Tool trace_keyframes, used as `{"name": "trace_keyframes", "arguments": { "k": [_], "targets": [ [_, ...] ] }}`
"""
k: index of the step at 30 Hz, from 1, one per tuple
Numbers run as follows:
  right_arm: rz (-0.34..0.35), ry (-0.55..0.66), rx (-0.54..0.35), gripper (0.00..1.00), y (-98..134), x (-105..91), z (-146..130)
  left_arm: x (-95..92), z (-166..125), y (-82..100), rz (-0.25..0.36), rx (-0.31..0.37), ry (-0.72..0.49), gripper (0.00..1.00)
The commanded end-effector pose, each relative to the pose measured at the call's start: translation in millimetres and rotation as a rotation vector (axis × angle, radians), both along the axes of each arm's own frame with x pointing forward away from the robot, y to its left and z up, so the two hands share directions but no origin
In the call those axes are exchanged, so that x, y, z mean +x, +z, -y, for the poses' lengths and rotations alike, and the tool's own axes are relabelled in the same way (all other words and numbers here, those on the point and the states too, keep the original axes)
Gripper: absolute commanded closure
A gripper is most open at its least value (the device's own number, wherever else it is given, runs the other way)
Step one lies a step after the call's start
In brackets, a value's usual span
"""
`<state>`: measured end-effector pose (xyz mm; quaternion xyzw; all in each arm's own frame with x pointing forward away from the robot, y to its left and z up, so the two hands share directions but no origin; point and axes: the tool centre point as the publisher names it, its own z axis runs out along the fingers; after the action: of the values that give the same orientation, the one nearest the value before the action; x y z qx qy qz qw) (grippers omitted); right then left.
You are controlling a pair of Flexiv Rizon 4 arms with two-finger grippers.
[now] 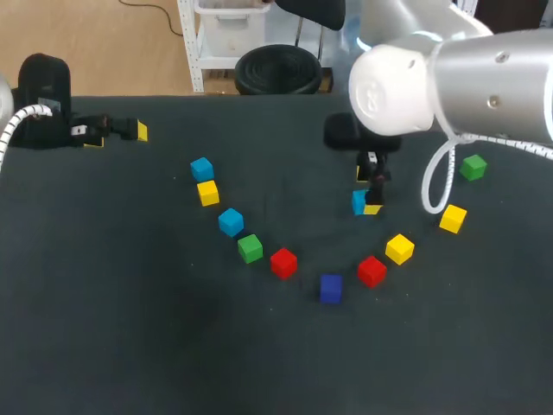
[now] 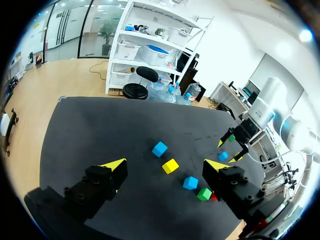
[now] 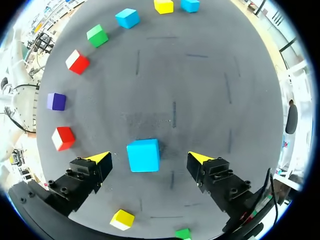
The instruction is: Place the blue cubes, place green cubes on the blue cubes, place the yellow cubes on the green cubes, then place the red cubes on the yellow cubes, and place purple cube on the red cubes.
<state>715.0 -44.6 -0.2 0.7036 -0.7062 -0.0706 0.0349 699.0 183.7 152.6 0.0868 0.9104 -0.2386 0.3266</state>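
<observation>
My right gripper (image 1: 367,192) hangs open just above the table with a light blue cube (image 3: 143,155) resting between its fingers, a gap on each side. Two more light blue cubes (image 1: 201,169) (image 1: 231,221) lie in the left part of an arc of cubes, with a yellow cube (image 1: 207,192), a green cube (image 1: 250,248) and a red cube (image 1: 283,262). The purple cube (image 1: 331,288) is at the arc's lowest point. To its right lie a red cube (image 1: 371,271), two yellow cubes (image 1: 399,248) (image 1: 453,218) and a green cube (image 1: 473,167). My left gripper (image 1: 117,137) is open and empty at the far left.
The dark table (image 1: 130,328) has bare room in front of the arc and in the middle behind it. My right arm's white body (image 1: 449,78) covers the far right corner, and its white cable (image 1: 432,186) loops down near the right-hand cubes.
</observation>
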Motion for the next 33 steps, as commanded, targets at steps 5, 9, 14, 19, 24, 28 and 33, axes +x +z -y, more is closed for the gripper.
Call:
{"name": "trace_keyframes", "arguments": {
  "k": [5,9,14,19,24,28,33],
  "targets": [
    [-0.017,-0.006,-0.003,0.80,-3.1,1.5,-0.2,-0.2,-1.5,-2.0,0.007,-0.008,-0.005,0.00],
    [-0.047,-0.011,-0.009,1.00,-4.1,-1.1,1.0,-0.2,-1.5,-2.0,0.007,-0.008,-0.005,0.00],
    [-0.061,-0.016,-0.011,1.00,-4.4,-2.5,1.5,-0.2,-1.5,-2.0,0.007,-0.008,-0.005,0.00],
    [-0.070,-0.016,-0.012,1.00,-4.0,-5.5,2.5,-0.2,-1.5,-2.0,0.007,-0.008,-0.005,0.00],
    [-0.076,-0.016,-0.012,1.00,-4.2,-8.3,3.5,-0.2,-1.5,-2.0,0.007,-0.008,-0.005,0.00],
    [-0.090,-0.012,-0.016,1.00,-5.8,-12.8,3.3,-0.2,-1.5,-2.0,0.007,-0.008,-0.005,0.00],
    [-0.106,-0.028,-0.011,0.00,-5.2,-16.3,3.8,-0.2,-1.5,-2.0,0.007,-0.008,-0.005,0.00]
  ]
}}
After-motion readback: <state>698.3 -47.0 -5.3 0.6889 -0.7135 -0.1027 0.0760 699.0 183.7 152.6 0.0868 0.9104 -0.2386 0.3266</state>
